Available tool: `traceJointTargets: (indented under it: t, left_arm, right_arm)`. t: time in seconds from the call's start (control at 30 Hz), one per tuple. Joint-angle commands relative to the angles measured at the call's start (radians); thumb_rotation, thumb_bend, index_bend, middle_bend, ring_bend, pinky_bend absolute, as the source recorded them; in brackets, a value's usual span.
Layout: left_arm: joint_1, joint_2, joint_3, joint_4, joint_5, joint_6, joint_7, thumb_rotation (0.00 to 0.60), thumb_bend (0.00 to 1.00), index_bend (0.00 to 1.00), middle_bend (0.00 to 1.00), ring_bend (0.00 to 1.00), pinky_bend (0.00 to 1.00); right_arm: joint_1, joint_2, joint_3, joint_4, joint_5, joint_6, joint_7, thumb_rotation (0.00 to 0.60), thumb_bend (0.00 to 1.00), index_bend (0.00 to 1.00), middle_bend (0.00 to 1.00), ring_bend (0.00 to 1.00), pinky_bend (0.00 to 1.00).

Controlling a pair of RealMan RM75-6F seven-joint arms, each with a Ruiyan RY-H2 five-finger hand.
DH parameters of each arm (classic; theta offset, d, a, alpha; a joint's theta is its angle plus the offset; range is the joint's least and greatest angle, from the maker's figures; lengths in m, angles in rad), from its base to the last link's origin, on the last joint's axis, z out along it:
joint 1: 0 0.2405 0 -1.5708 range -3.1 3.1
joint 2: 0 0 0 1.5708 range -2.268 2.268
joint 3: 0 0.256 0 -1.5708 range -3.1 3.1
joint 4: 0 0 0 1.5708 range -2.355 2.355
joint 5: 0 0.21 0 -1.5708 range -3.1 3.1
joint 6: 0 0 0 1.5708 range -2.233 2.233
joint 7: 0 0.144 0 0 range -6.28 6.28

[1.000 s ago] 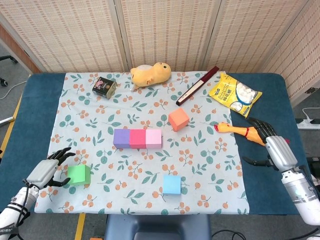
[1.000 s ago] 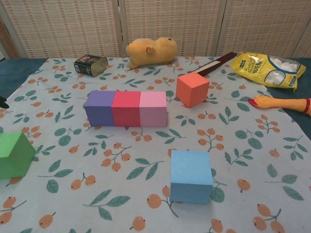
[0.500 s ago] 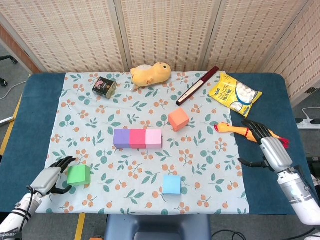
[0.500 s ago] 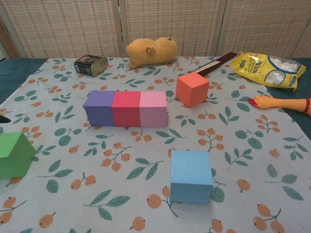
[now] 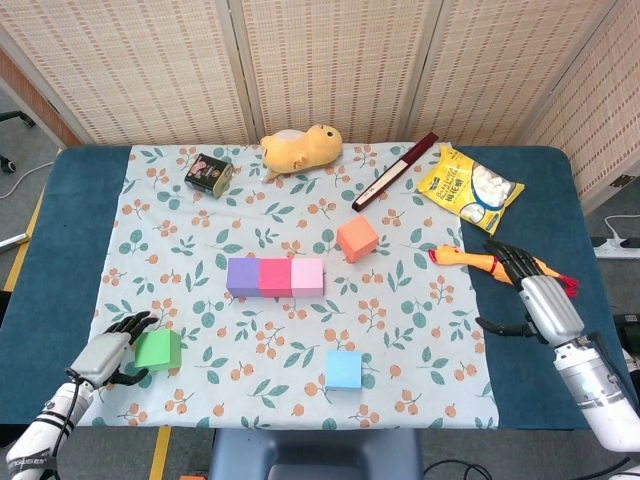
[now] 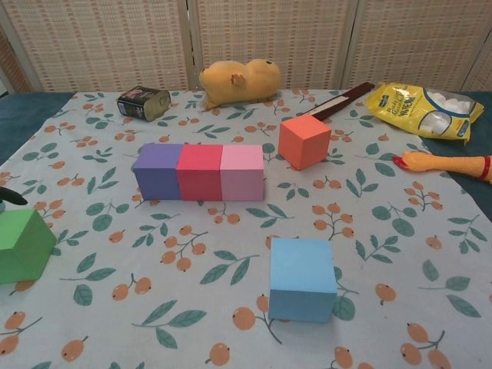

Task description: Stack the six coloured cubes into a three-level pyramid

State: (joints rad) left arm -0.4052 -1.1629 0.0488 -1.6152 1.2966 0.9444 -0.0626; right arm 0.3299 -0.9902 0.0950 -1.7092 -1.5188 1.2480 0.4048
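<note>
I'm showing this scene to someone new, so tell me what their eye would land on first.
First, the row of three cubes at mid-cloth, purple, red and pink, set side by side. Then the loose cubes: orange cube behind and right of the row, blue cube near the front edge, green cube front left with the left hand close beside it. The yellow plush at the back also stands out.

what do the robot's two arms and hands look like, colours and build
Both match. The left hand and right hand have a silver-grey metallic back with slim black jointed fingers. Behind each wrist, the right forearm and left forearm are white or light grey rounded segments. A thin dark cable runs along the left forearm; small dark lettering near its lower end is unreadable.
</note>
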Motion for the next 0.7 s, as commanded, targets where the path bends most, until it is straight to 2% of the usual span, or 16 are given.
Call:
traceJointTargets:
  t: [0.03, 0.13, 0.23, 0.43, 0.53, 0.7]
  left_arm:
    - [0.003, -0.022, -0.011, 0.021, -0.003, 0.016, 0.014, 0.600, 0.32, 0.20, 0.04, 0.05, 0.17]
    - [0.003, -0.047, -0.030, 0.047, -0.003, 0.038, 0.020, 0.600, 0.31, 0.37, 0.24, 0.24, 0.32]
    - [-0.012, -0.044, -0.052, 0.057, 0.002, 0.031, -0.004, 0.600, 0.31, 0.45, 0.31, 0.31, 0.42]
    - [-0.074, 0.037, -0.148, 0.024, 0.006, 0.002, -0.149, 0.600, 0.31, 0.44, 0.33, 0.33, 0.43]
    - [-0.132, 0.079, -0.210, 0.009, -0.009, -0.039, -0.183, 0.600, 0.31, 0.43, 0.33, 0.33, 0.42]
    - [-0.232, 0.114, -0.281, -0.012, -0.054, -0.143, -0.200, 0.600, 0.31, 0.43, 0.31, 0.33, 0.40]
  right_arm:
    - [0.001, -0.002, 0.000, 0.000, 0.003, -0.002, 0.000, 0.600, 0.08, 0.00, 0.04, 0.00, 0.05]
    - [0.003, -0.003, 0.001, 0.000, 0.005, -0.006, -0.002, 0.600, 0.08, 0.00, 0.04, 0.00, 0.05]
    - [0.003, -0.002, 0.002, -0.002, 0.005, -0.004, -0.003, 0.600, 0.08, 0.00, 0.04, 0.00, 0.05]
    - [-0.001, 0.001, 0.004, -0.007, 0.005, 0.006, -0.002, 0.600, 0.08, 0.00, 0.04, 0.00, 0.05]
    - [-0.003, 0.000, 0.003, -0.010, 0.000, 0.012, 0.001, 0.600, 0.08, 0.00, 0.04, 0.00, 0.05]
    - [-0.008, 0.001, 0.001, -0.012, 0.003, 0.016, 0.001, 0.600, 0.08, 0.00, 0.04, 0.00, 0.05]
